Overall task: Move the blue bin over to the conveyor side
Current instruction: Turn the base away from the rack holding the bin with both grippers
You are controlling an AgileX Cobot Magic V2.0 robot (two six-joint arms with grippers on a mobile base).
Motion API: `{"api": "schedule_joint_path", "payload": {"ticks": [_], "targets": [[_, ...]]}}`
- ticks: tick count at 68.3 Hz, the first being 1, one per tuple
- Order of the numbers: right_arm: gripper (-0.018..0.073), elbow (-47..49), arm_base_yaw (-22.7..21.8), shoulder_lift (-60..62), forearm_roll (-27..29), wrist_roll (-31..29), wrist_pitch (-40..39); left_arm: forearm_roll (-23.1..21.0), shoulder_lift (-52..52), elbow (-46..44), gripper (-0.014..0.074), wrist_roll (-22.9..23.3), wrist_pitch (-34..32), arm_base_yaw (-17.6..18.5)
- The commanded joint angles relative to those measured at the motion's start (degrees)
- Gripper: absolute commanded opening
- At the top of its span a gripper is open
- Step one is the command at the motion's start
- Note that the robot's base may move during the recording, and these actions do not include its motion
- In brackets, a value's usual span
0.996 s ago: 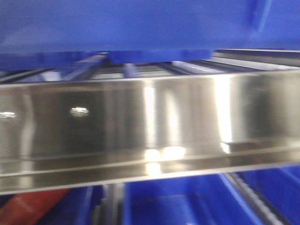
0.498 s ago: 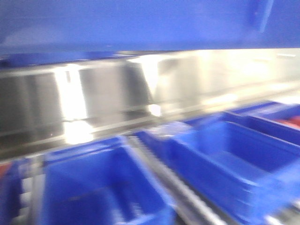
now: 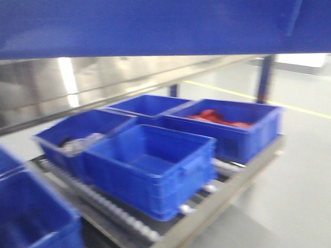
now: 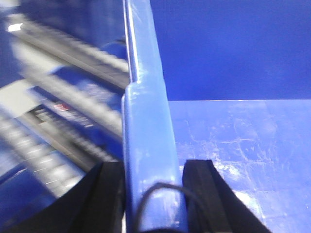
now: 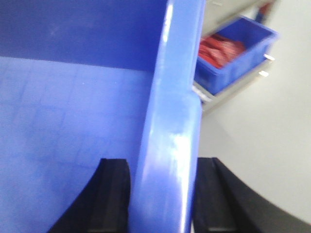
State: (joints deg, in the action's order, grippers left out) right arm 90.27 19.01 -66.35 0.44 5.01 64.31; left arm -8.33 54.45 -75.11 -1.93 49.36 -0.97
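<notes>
The left gripper [image 4: 154, 167] has two black fingers [image 4: 108, 194]. They are wide at the bottom and get thinner toward the top, like little ramps. They look dull, not shiny. A thin dark wire [image 4: 163, 184] makes a small loop between them (it looks like a bent hair). The right gripper [image 5: 160, 165] has two black fingers [image 5: 112, 194] too. These look like ramps too, wide at the bottom and thinner toward the top, with a slanted outer side.

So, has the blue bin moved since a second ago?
Yes: the blue bin has drawn back from the steel rail, which now sits farther off, to the left.
</notes>
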Motion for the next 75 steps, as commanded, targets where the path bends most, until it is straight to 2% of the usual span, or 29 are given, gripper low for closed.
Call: {"api": "schedule_joint_path", "payload": {"ticks": [1, 75], "targets": [[-0.0078, 0.88, 0.08, 1.44, -0.44, -1.26, -6.08, -1.83, -1.23, -0.99, 0.0, -1.03, -6.67, 0.24], [-0.0078, 0.88, 0.08, 1.44, -0.44, -1.26, -6.08, -1.83, -1.23, -0.99, 0.0, -1.03, -6.67, 0.24]]}}
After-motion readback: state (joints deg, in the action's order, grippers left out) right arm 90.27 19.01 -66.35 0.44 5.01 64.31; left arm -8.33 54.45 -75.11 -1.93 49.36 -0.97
